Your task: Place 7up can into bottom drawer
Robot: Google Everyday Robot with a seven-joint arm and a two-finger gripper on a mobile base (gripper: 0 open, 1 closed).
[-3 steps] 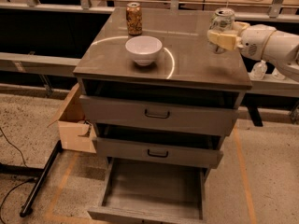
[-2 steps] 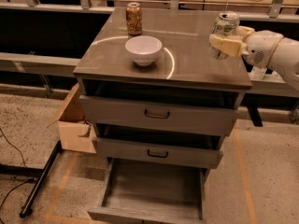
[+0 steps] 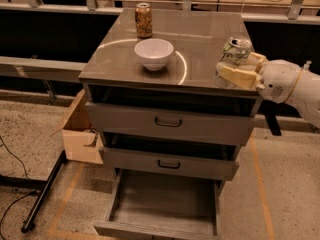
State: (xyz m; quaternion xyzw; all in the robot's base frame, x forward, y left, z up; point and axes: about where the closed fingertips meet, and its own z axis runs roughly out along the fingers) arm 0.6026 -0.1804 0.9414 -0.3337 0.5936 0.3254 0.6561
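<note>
Fingers [image 3: 239, 77] closed on the 7up can [image 3: 235, 49], one tan finger across its front and the other behind it. The can is tilted, silver top leaning up and to the right, at the front right corner of the counter [image 3: 205, 26]. Its base is clear of the surface.

Left to right:
- Far left on the floor is an open cardboard box [image 3: 80, 136], just beside the cabinet's left side. A black pole [image 3: 44, 194] lies slanted on the floor below it.
- A brown-gold can [image 3: 143, 20] stands upright at the back left of the counter.
- A white bowl [image 3: 154, 53] sits in front of it, slightly right, near but apart from it.
- Below the counter are the top drawer [image 3: 170, 125] and the middle drawer [image 3: 167, 164], both grey with dark handles.
- The bottom drawer [image 3: 165, 199] is pulled well out, wood-grain floor showing. It is well below the held can and to its left.
- The gripper [image 3: 235, 64] reaches in from the right edge on a white arm [image 3: 290, 81], above the counter top, at its right front edge.
</note>
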